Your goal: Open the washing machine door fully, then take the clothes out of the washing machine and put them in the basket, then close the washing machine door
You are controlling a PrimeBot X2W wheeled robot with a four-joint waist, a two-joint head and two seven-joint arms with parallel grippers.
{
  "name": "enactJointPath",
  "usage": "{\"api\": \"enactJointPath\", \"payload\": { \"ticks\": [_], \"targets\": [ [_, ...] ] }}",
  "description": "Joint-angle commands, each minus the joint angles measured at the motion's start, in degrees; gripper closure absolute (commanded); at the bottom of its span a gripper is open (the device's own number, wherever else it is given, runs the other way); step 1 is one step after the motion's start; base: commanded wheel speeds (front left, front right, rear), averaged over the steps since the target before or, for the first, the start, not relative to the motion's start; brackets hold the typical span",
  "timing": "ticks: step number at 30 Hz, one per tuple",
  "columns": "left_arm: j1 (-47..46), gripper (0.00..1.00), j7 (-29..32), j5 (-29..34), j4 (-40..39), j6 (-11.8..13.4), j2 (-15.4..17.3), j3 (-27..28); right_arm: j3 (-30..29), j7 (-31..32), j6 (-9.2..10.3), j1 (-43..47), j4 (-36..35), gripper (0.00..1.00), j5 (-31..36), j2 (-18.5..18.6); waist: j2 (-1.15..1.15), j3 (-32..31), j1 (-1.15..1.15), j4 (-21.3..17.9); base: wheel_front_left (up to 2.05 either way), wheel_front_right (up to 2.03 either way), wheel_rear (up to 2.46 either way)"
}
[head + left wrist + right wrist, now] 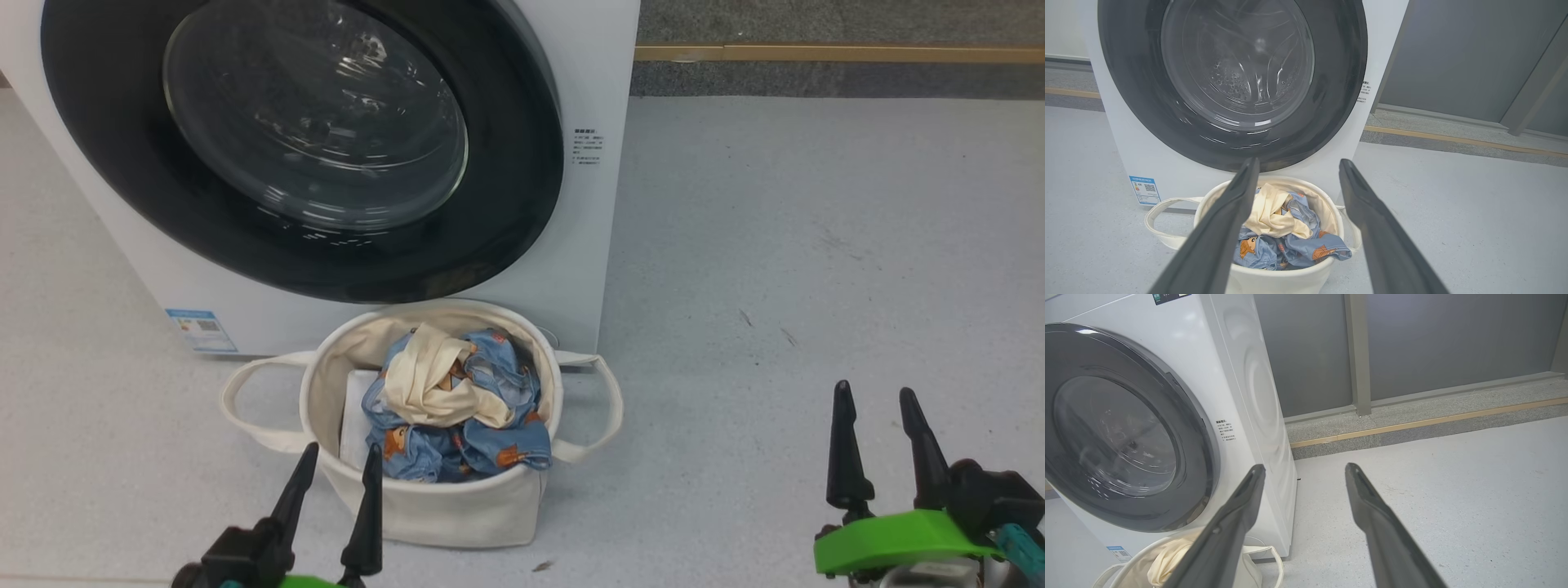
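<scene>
Pale grey speckled floor [816, 245], with a grey wall and a wooden strip running behind. At 10 to 12 o'clock in the head view stands the washing machine [592, 261]. Its washing machine door [302, 139] lies flush on the white front with no gap showing, and the drum behind the glass looks empty. At 6 o'clock, just in front of the washer's foot, sits the basket [457, 514]. It holds the clothes [457, 408], blue bear print bunched with cream cloth and heaped to the rim, beside a flat white sheet [355, 408] tucked at its 9 o'clock side. At 7 o'clock the left gripper [342, 447] has its fingers spread on nothing, close by the basket. At 4 o'clock the right gripper [875, 387] is likewise released and empty, well apart from everything. Judgement: all three steps look done, and the next move calls only for checking that the latch has caught.
</scene>
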State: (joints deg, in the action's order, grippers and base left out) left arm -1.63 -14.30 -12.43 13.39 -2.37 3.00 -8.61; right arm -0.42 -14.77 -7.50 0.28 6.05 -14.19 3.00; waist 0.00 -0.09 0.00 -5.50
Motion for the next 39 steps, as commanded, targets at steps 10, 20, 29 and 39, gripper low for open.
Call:
{"api": "enactJointPath", "payload": {
  "ticks": [10,20,29,39],
  "targets": [
    [-1.65,0.00,-0.70,1.28,-1.17,-0.38,-0.05,2.15,0.22,-0.23,0.01,-1.61,-0.41,0.00,1.64,-0.09,0.00,-0.39,0.00,0.15,0.00,0.00,0.00],
    [-1.69,0.00,-0.70,1.80,-0.89,-0.68,-0.08,2.15,0.47,-0.23,0.01,-2.08,-0.31,0.00,0.86,-0.12,0.00,-0.16,0.00,-0.13,0.00,0.00,0.00],
    [-1.94,0.00,-0.70,1.98,-0.73,-0.64,-0.10,2.22,0.47,-0.23,0.01,-2.44,-0.15,0.00,0.65,-0.12,0.00,-0.02,0.00,-0.28,0.00,0.00,0.00],
    [-1.83,0.00,-0.70,1.84,-0.61,-0.73,-0.12,2.09,0.55,-0.23,0.01,-2.54,-0.23,0.00,0.83,-0.12,0.00,-0.22,0.00,-0.22,0.00,0.00,0.00]
  ]
}}
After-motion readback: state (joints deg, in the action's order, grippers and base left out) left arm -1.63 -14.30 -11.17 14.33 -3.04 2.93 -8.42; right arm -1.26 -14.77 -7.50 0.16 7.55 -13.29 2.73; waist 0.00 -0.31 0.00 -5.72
